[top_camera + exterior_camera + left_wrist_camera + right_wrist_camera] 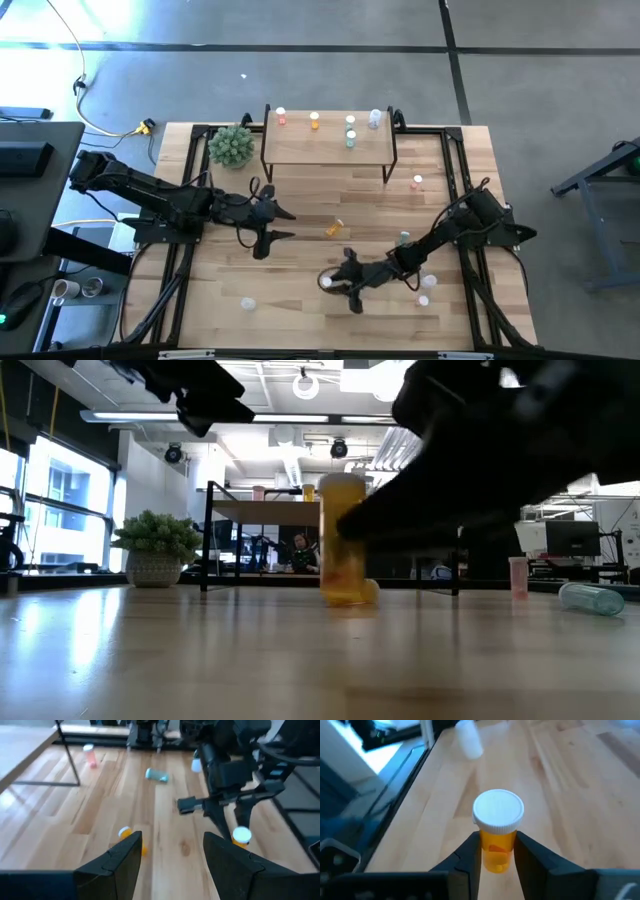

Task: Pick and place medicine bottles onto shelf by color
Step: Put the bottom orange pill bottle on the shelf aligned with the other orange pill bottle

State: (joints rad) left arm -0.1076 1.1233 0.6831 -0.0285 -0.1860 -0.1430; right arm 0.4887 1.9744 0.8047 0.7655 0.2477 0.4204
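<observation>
Your right gripper (497,851) has its jaws closed on an upright orange bottle (498,831) with a white cap, low over the desk's (300,290) front centre. Your left gripper (278,224) hangs with jaws half open, holding nothing, beside another orange bottle (334,229) lying mid-desk. The shelf (330,150) stands at the far edge, carrying several bottles.

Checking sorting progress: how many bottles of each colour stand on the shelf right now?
pink bottle: 1
orange bottle: 1
green bottles: 2
clear bottle: 1
Total on the shelf: 5
</observation>
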